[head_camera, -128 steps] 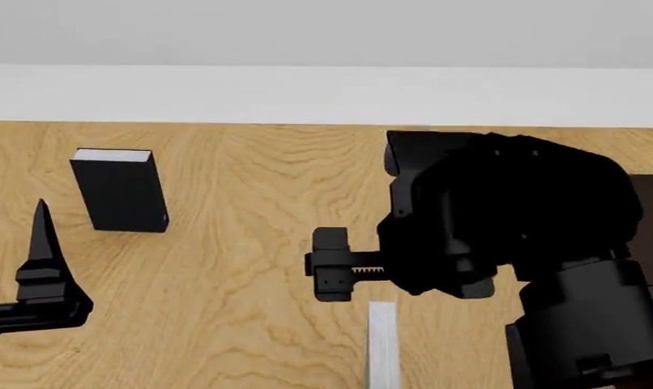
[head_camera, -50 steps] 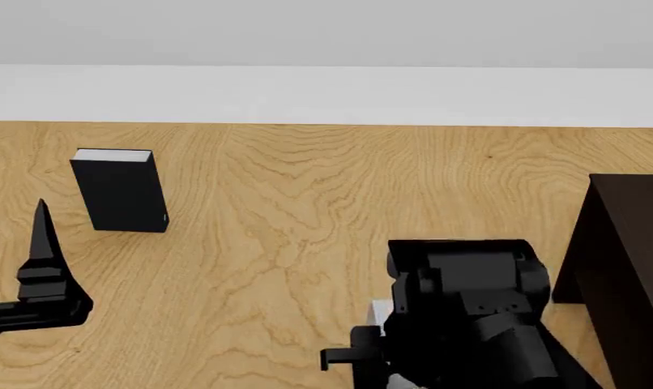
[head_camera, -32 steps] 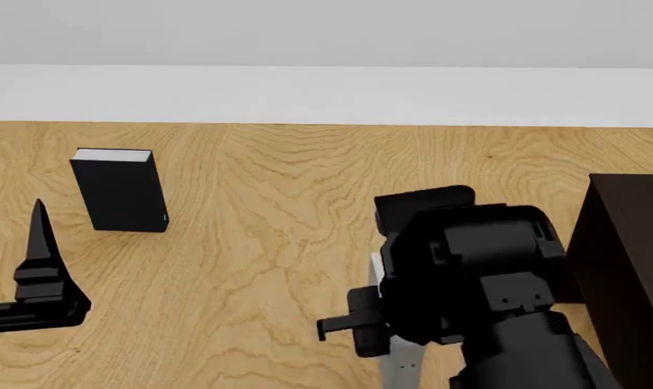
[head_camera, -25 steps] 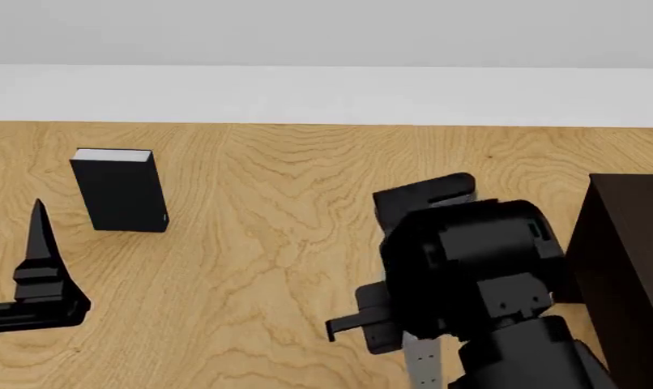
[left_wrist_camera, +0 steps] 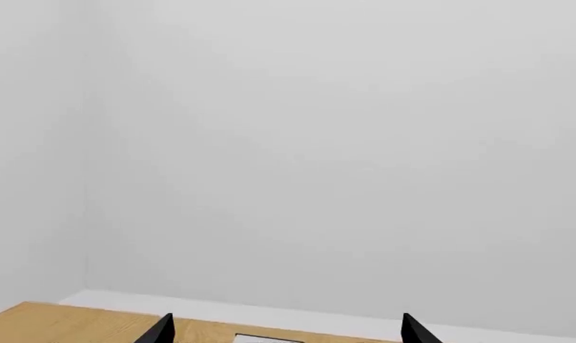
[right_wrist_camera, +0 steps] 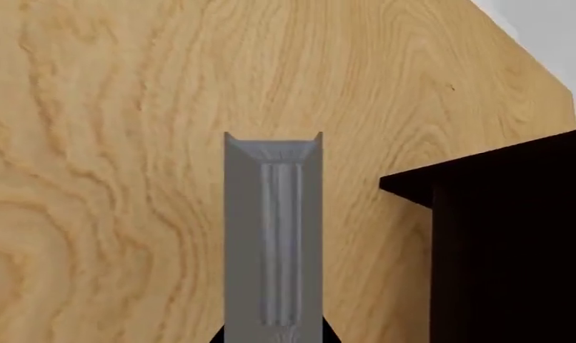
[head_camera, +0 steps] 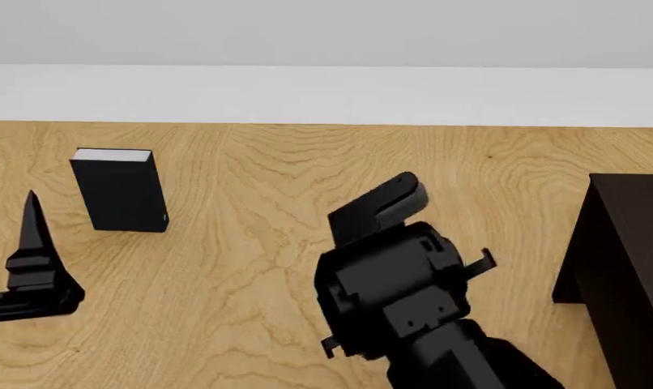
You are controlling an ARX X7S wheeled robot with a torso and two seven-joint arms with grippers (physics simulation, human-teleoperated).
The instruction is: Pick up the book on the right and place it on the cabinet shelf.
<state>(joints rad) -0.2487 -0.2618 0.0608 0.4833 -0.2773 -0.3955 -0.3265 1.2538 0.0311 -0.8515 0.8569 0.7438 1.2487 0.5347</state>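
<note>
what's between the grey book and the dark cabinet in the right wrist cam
Only bare wooden floor. In the right wrist view the grey book and the dark cabinet stand apart, with a strip of wood grain showing between them and nothing lying on it.

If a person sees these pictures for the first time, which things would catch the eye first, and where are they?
In the head view, the big black right arm fills the lower middle, over the wooden floor. The right wrist view shows the grey book end-on, close to the camera, with the dark cabinet just beside it. A black book stands upright far to the left.
</note>
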